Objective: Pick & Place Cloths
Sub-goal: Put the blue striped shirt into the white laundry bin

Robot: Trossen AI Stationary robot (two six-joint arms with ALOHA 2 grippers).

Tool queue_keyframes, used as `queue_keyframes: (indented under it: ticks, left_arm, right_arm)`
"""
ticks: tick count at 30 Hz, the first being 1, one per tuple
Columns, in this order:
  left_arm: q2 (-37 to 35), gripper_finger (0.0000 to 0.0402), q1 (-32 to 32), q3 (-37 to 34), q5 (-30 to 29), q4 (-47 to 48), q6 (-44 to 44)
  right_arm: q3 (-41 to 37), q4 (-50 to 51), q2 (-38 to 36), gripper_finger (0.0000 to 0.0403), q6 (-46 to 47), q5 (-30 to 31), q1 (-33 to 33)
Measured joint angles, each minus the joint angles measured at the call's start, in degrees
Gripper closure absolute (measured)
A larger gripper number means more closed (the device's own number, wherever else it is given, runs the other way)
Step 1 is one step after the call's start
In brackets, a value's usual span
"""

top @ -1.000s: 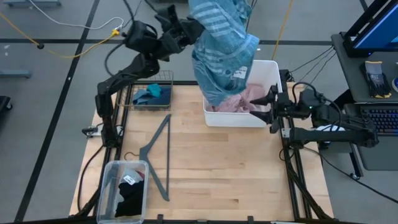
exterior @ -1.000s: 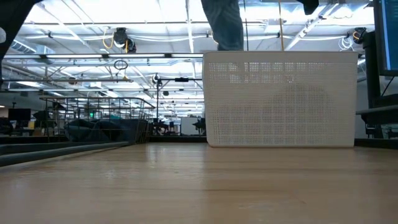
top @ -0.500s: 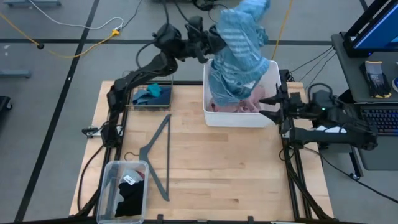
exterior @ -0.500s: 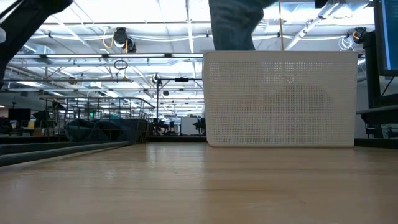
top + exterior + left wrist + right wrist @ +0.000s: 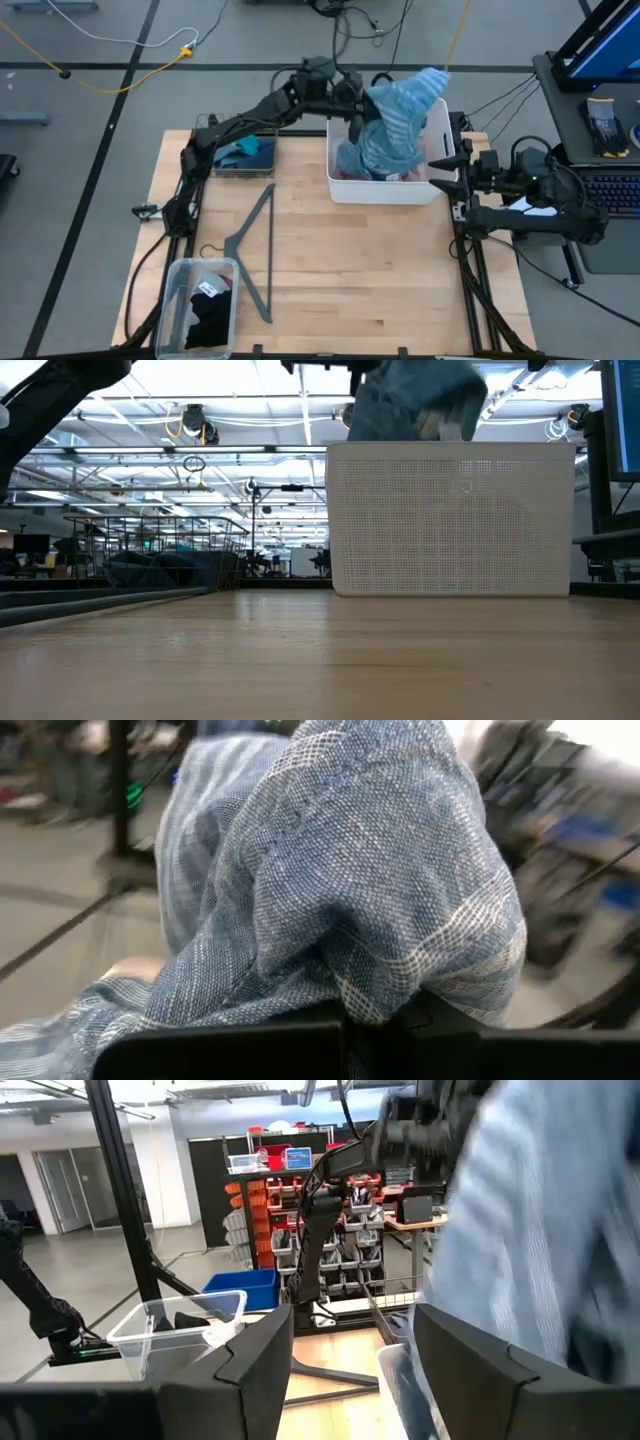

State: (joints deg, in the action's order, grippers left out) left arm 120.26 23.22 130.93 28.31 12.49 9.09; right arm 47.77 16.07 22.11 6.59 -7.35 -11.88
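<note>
The blue-striped towel is bunched over the white perforated bin. Its lower part sits inside the bin on a pink cloth. In the low view the towel bulges above the bin's rim. My left gripper is above the bin's far left corner, shut on the towel. My right gripper waits part open with its fingertips over the bin's right wall; the towel shows beyond its fingers. My left gripper is shut on a bunched fold of the towel, several layers thick, reaching in from the table's left side. The cloth spills over the fingers and hides their tips. The towel humps up above the gripper and falls into the bin, where its lower end rests.
A wire basket at the far left holds teal and navy pieces. A grey hanger lies on the wood mid-table. A clear box near the left corner holds black cloth. Bare wood lies in front of the bin.
My left gripper has swung toward the table's right and come down over the bin. The towel hung long from high above; it has now dropped into the bin, its lower end piling up inside while the upper part stays humped at the gripper.
</note>
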Motion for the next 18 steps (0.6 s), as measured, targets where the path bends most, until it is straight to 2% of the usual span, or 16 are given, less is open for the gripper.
queue_keyframes:
  ticks: [6,18]
  left_arm:
    - [1.56,0.0396,-0.48,-0.02,-10.84,9.51,-7.69]
    - [8.15,0.039,-1.5,-0.02,-10.39,19.54,-7.98]
  right_arm:
    - [0.0,0.08,0.02,0.0202,0.0,0.02,0.0]
    - [0.0,0.12,0.02,0.0202,0.22,-0.13,0.0]
